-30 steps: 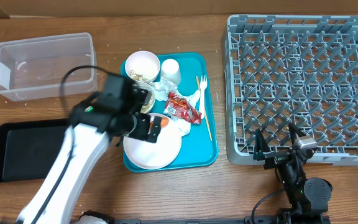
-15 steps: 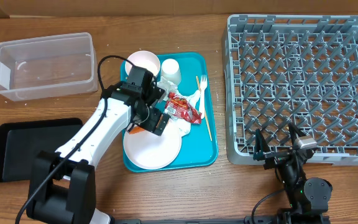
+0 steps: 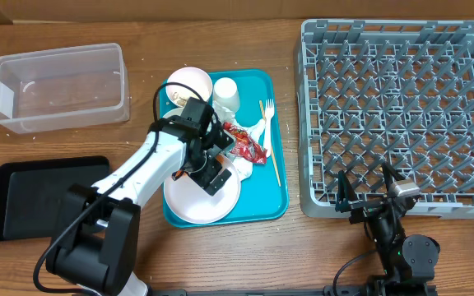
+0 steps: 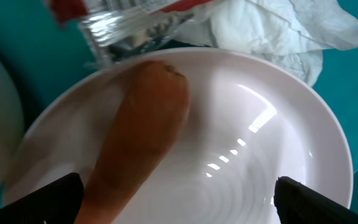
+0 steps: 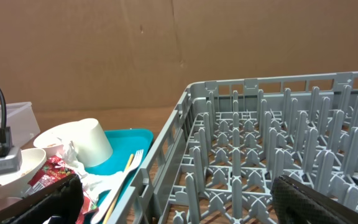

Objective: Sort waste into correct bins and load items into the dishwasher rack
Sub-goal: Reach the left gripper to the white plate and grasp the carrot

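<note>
One carrot on one plate under the wide-spread left gripper (right gripper likewise spread, beside one rack)

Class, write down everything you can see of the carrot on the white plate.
The carrot is orange and smooth-skinned, a little blurred in the left wrist view, with a blunt cut end that has a darker rim. It lies flat on the white plate, running from that end, near the red wrapper's clear edge, down toward the lower left. The left gripper hangs open over it.
</note>
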Available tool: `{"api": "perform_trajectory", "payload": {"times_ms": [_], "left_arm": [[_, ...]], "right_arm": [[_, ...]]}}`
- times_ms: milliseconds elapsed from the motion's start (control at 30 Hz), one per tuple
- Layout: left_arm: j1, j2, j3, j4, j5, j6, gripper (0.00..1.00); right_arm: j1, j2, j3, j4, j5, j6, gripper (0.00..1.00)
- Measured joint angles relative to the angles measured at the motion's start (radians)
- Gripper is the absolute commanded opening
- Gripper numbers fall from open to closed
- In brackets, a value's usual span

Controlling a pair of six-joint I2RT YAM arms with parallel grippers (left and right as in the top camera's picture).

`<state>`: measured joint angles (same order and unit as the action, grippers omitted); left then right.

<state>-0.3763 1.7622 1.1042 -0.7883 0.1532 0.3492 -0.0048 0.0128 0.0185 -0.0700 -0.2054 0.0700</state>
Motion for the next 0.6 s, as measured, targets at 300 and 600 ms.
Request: {"api": "perform_trajectory", "payload": {"times_ms": [300, 600], "left_arm": [[-0.017, 0.001, -0.003, 0.001, 0.0, 0.028, 1.0], [-0.039, 0.002, -0.025, -0.098, 0.003, 0.043, 1.0]], "right_arm": [[0.0, 0.0, 0.0, -0.001, 0.0, 0.0, 1.0], [0.0, 0.0, 0.0, 0.0, 0.0, -0.001, 1.0]]}}
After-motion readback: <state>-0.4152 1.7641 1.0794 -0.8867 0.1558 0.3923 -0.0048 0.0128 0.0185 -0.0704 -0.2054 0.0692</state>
